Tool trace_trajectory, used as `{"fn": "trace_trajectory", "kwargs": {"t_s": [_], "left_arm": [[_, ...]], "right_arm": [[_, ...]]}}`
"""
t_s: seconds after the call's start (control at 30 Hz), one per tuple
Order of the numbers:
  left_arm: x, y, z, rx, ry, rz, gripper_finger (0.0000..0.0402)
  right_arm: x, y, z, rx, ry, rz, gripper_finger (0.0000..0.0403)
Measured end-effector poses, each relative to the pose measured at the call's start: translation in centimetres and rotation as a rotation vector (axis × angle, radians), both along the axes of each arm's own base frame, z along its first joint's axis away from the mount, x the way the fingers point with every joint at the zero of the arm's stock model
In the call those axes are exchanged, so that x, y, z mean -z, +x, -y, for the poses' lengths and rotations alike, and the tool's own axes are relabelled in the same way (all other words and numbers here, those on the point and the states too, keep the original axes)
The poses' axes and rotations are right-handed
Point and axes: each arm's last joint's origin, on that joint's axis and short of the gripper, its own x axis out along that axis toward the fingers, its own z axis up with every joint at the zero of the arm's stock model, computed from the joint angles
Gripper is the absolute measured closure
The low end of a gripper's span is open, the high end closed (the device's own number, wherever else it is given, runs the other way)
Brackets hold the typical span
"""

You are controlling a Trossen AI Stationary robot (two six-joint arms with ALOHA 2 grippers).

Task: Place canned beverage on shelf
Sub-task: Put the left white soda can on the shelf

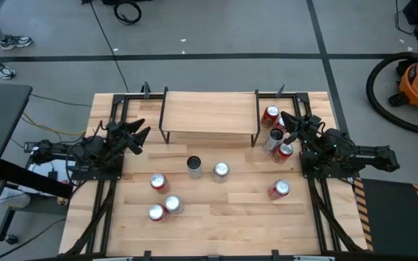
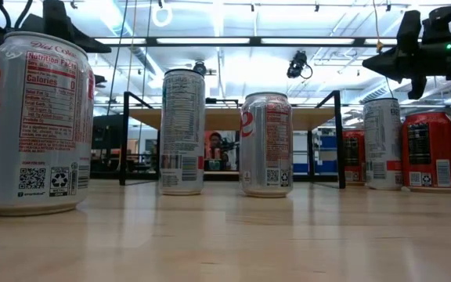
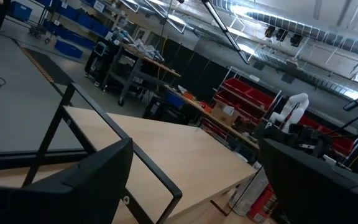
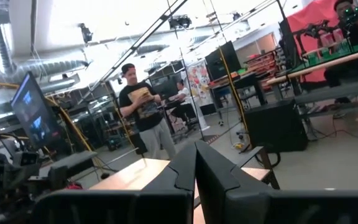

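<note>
Overhead, the shelf (image 1: 209,114) stands at the far middle of the table (image 1: 216,232), its light board bare and raised on thin black legs. The left gripper (image 1: 141,135) hangs just off the shelf's left end, fingers spread; its wrist view shows a wide gap between the two dark fingers (image 3: 86,180), with the shelf board (image 3: 166,149) beyond. The right gripper (image 1: 287,121) sits off the shelf's right end, above a cluster of cans, and its fingers (image 4: 185,168) are pressed together with only a thin seam between them.

Four cans crowd beside the right gripper: a red can (image 1: 270,116) nearest the shelf leg, a second red can partly under the gripper, a silver can (image 1: 275,139) just below them, and another red can (image 1: 283,151) touching or nearly touching the silver one. A fourth red can (image 1: 279,189) lies apart, nearer the front right. In mid-table, a dark-topped can (image 1: 194,166) and a silver-topped can (image 1: 221,171) stand near each other in front of the shelf. Front left, three more form a loose group: one red-rimmed can (image 1: 158,182), and a pair (image 1: 164,208) touching.

From table height, a Diet Coke can (image 2: 34,125) looms at left, and the two middle cans (image 2: 183,131) stand upright before the shelf (image 2: 233,117). A person (image 4: 143,112) stands in the room beyond the table.
</note>
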Motion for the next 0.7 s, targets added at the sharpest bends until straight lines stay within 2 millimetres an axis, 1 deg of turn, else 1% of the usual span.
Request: {"fn": "trace_trajectory", "kwargs": {"t_s": [0.23, 0.37, 0.43, 0.5, 0.7], "left_arm": [[0.02, -0.06, -0.08, -0.035, -0.005, -0.004, 0.0040], [0.01, -0.07, -0.09, -0.037, -0.009, 0.000, 0.0040], [0.01, -0.09, -0.11, -0.046, -0.008, -0.003, 0.0040], [0.04, -0.08, -0.11, -0.046, -0.010, -0.004, 0.0040], [0.05, -0.07, -0.10, -0.040, -0.027, 0.010, 0.0040]], "right_arm": [[0.05, 0.03, -0.01, -0.018, 0.031, 0.025, 0.0387], [0.02, 0.11, -0.11, -0.057, 0.004, 0.011, 0.0387], [-0.03, 0.08, -0.09, -0.038, -0.017, -0.003, 0.0387], [-0.10, 0.00, -0.04, -0.018, -0.006, 0.011, 0.0387], [-0.27, -0.07, -0.04, -0.030, 0.032, 0.069, 0.0387]]}}
